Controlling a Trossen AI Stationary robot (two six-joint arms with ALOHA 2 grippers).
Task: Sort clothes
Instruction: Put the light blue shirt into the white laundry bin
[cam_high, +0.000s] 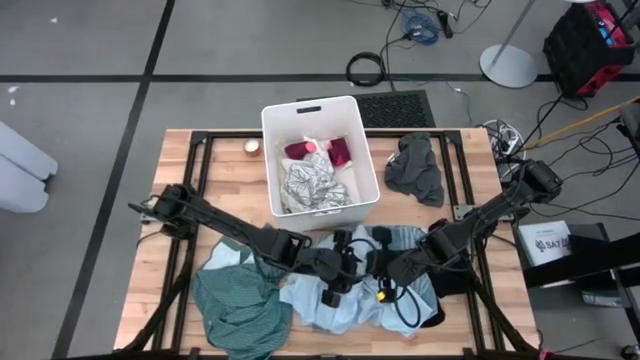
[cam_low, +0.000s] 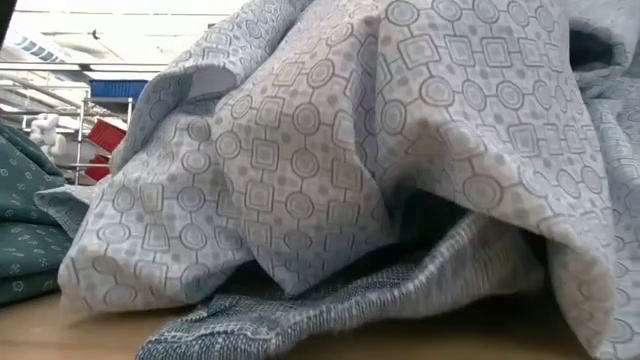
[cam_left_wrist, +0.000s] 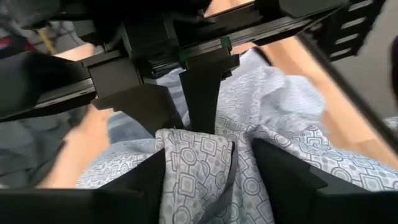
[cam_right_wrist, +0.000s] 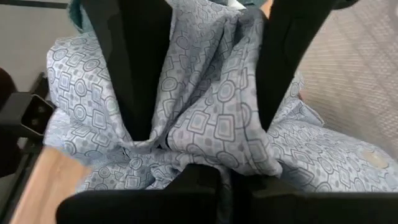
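A light blue garment (cam_high: 330, 300) with a print of squares and circles lies bunched near the table's front edge, one fold drawn up between both grippers. My right gripper (cam_right_wrist: 208, 186) is shut on that fold. Facing it, my left gripper (cam_left_wrist: 208, 180) is open, its two fingers on either side of the same fold (cam_left_wrist: 196, 168). A teal green garment (cam_high: 240, 300) lies to the left, its edge under the blue one. In the low view the blue garment (cam_low: 330, 150) rises over a blue-grey knit piece (cam_low: 350, 300). My right gripper pinches a raised fold of the light blue garment (cam_right_wrist: 199, 152) between its two shut fingers (cam_left_wrist: 200, 99), several layers gathered together. The fingers come slanting down from the table's right. The fold stands up off the table, the rest of the garment lying slack around it. My left gripper has the fold between its open fingers; the cloth lies close to one finger (cam_left_wrist: 134, 186), but I cannot tell whether it touches.
A white bin (cam_high: 272, 150) at the far centre holds a maroon piece (cam_high: 330, 152) and a grey patterned piece (cam_high: 312, 185). A dark grey garment (cam_high: 418, 168) lies at the far right. Black frame bars (cam_high: 205, 180) run along the table's sides.
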